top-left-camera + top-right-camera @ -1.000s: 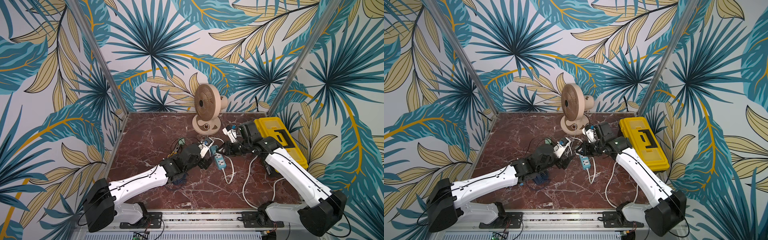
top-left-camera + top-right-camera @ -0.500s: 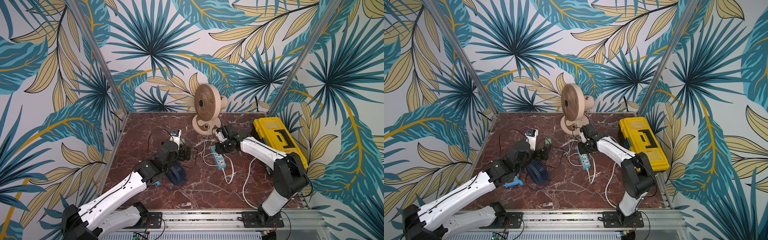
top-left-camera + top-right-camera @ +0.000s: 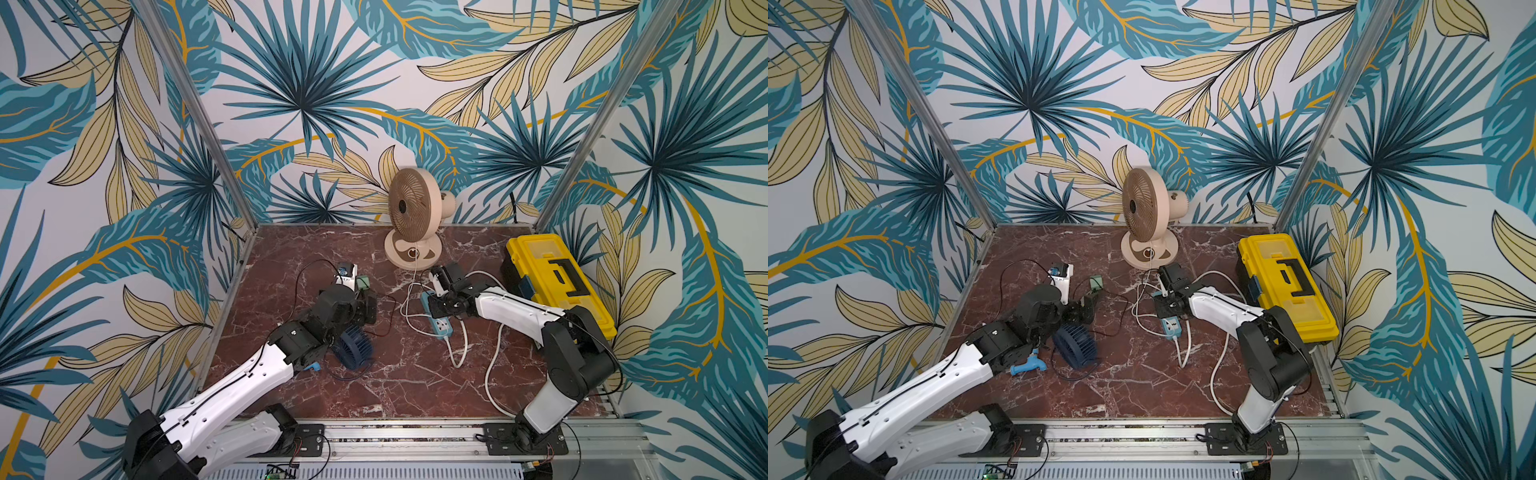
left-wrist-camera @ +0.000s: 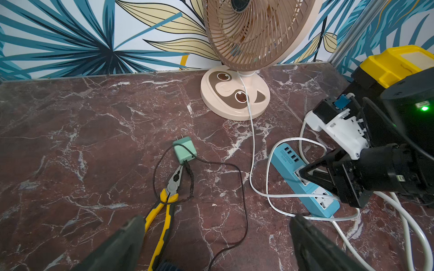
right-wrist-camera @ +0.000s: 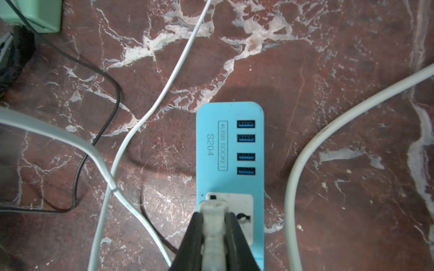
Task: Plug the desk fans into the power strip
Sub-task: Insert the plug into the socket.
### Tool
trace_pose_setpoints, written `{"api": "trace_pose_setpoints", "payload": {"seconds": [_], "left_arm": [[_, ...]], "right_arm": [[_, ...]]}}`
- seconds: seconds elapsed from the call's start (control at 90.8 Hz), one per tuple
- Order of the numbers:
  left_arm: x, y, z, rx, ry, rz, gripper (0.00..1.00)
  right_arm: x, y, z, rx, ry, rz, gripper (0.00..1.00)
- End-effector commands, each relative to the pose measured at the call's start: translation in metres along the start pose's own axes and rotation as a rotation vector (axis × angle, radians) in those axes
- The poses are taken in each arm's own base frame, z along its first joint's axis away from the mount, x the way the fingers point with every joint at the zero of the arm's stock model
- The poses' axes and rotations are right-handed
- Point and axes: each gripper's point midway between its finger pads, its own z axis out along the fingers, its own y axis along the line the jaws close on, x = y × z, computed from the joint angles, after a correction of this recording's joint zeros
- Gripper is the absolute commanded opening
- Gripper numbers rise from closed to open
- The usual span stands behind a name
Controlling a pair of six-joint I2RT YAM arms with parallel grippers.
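Right gripper (image 5: 214, 211): clamped on the white plug (image 5: 212, 234), tip at a socket of the power strip (image 5: 229, 145) (seated or not, cannot tell).
Left gripper (image 4: 216, 219): spread wide, holding nothing, near yellow-handled pliers (image 4: 164, 211) and a pale-green adapter (image 4: 184, 150).
Power strip: flat on the marble table (image 3: 291, 257), sockets up, just in front of the desk fan (image 3: 411, 203).
Desk fan: upright by the back wall, thin white cord (image 4: 252, 140) trailing forward.

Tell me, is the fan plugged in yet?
Done: the power strip lies sockets-up and the right claw grips the fan's plug. In hand: the plug sits at a socket; whether it's fully in, I can't tell. Left: push it home, then let go. The left claw is open.
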Motion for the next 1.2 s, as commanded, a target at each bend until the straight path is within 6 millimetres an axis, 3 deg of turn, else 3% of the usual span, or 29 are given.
{"api": "trace_pose_setpoints", "payload": {"seconds": [0.0, 0.11, 0.386, 0.463, 0.595, 0.694, 0.771, 0.881, 0.947, 1.046, 1.19], "left_arm": [[0.004, 0.002, 0.001, -0.001, 0.000, -0.007, 1.00], [0.004, 0.003, 0.000, -0.001, -0.001, -0.008, 1.00], [0.004, 0.003, 0.000, -0.002, -0.002, -0.008, 1.00], [0.004, 0.004, 0.001, -0.003, -0.004, -0.009, 1.00], [0.005, 0.006, 0.002, -0.017, 0.002, -0.006, 1.00], [0.003, 0.011, 0.002, -0.037, 0.003, -0.016, 1.00], [0.002, 0.019, 0.000, -0.067, 0.006, -0.030, 1.00], [0.003, 0.038, 0.001, -0.124, 0.030, -0.053, 1.00], [0.004, 0.050, 0.004, -0.148, 0.057, -0.072, 1.00], [0.004, 0.068, 0.010, -0.186, 0.100, -0.091, 1.00], [0.002, 0.080, 0.027, -0.200, 0.152, -0.104, 1.00]], "right_arm": [[0.013, -0.011, 0.006, 0.075, 0.005, -0.001, 0.00], [0.027, -0.013, 0.012, 0.094, 0.029, -0.009, 0.00], [0.100, -0.025, 0.032, 0.131, 0.220, 0.020, 0.00], [0.110, -0.022, 0.036, 0.129, 0.245, 0.022, 0.00], [0.106, -0.018, 0.033, 0.135, 0.224, 0.028, 0.00], [0.086, -0.013, 0.017, 0.122, 0.179, 0.032, 0.24], [0.057, -0.004, -0.006, 0.098, 0.121, 0.036, 0.42], [0.021, 0.012, -0.038, 0.036, 0.050, 0.041, 0.56], [0.010, 0.020, -0.051, -0.006, 0.026, 0.045, 0.62], [0.009, 0.030, -0.063, -0.068, 0.020, 0.052, 0.68], [0.028, 0.036, -0.069, -0.137, 0.051, 0.053, 0.81]]}}
